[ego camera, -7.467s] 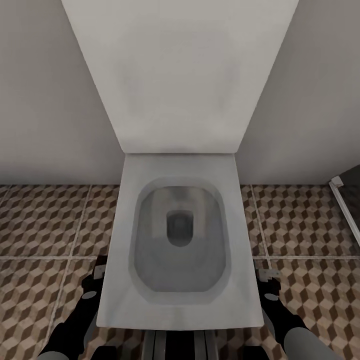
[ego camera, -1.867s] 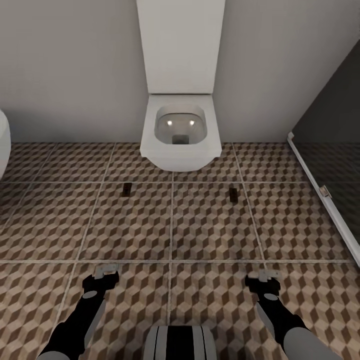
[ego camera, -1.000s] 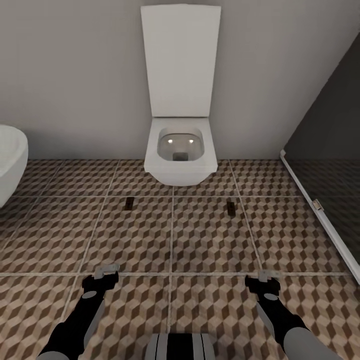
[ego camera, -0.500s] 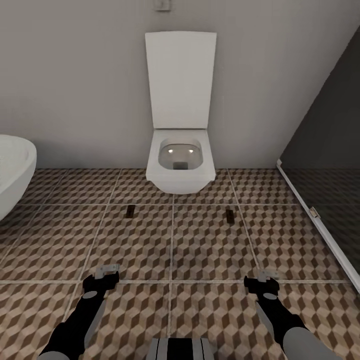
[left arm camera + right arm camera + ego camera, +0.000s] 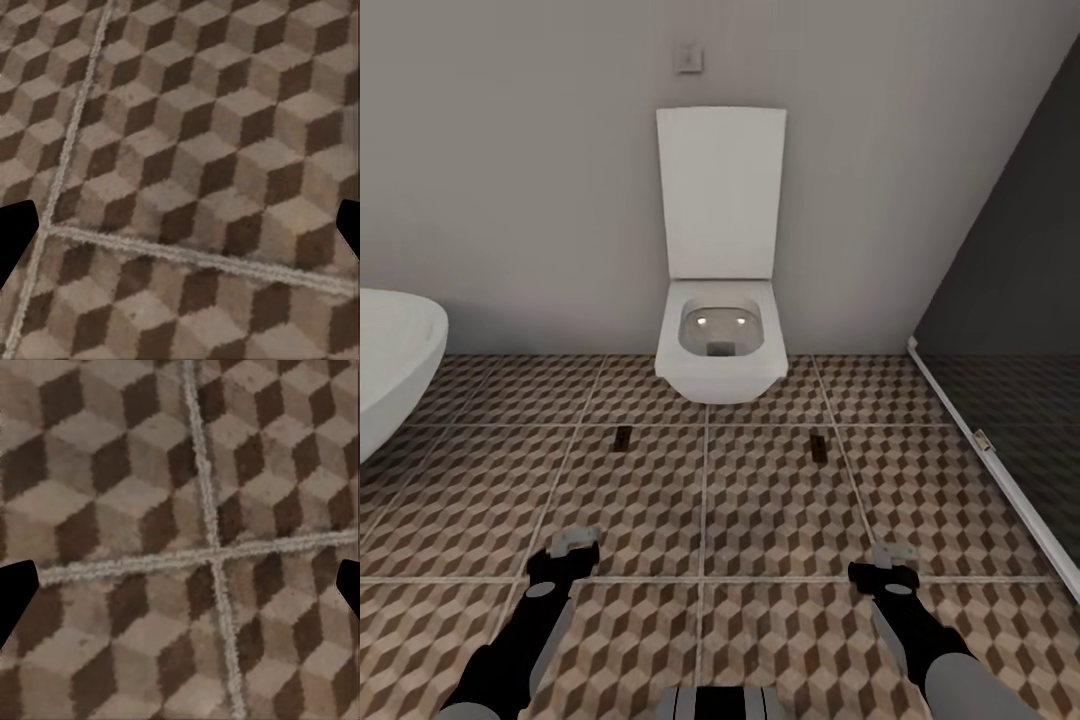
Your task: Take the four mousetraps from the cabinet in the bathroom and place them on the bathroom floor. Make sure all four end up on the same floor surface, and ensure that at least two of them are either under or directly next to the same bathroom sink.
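Two mousetraps lie flat on the bathroom floor, one left of the toilet's front and one right of it, both small dark-brown slabs. My left gripper hangs low over the tiles, well short of the left trap; its fingers stand wide apart with only patterned tile between them. My right gripper is likewise open over a grout crossing, nearer me than the right trap. The cabinet and the sink are out of view.
A white square toilet with its lid raised hangs on the far wall. A white oval bathtub juts in at the left. A dark glass partition with a white bottom rail runs along the right.
The camera has backed away from the toilet: it looks smaller and farther, the bathtub rim has come in at the left, and two traps now show on the floor. Both grippers keep their pose.
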`<state>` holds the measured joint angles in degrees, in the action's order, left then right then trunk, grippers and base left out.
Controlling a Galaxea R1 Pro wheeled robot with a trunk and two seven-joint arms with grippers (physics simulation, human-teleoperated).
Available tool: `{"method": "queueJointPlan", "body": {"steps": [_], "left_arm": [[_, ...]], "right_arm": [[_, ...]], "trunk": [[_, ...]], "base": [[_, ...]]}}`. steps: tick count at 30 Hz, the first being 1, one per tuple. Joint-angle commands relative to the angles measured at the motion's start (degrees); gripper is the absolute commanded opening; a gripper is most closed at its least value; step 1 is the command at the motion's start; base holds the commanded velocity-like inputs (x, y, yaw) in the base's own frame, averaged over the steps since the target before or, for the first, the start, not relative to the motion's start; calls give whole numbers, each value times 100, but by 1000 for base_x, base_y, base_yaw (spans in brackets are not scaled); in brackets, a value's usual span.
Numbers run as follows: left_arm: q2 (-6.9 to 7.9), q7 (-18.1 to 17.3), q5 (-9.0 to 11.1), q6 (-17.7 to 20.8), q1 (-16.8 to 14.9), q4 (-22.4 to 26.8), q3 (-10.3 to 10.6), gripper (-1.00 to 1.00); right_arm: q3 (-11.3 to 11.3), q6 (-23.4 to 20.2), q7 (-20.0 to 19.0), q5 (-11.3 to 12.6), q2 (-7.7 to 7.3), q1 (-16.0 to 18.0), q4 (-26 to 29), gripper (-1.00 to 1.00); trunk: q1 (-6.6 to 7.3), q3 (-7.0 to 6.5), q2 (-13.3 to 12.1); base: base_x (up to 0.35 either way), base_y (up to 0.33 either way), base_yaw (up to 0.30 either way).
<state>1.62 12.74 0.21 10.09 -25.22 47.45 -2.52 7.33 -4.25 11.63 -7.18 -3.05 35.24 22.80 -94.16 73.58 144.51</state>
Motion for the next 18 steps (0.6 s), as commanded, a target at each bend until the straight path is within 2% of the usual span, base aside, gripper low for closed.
{"method": "queueJointPlan", "body": {"steps": [1,18], "left_arm": [[0,18,3,28,0,9,6,100],[3,27,2,3,0,6,3,100]], "right_arm": [[23,-56,1,-59,6,0,11,100],[23,-174,-3,-52,7,0,13,100]], "trunk": [[3,-19,0],[47,-395,-23]], "base": [[0,0,0],[0,0,0]]}}
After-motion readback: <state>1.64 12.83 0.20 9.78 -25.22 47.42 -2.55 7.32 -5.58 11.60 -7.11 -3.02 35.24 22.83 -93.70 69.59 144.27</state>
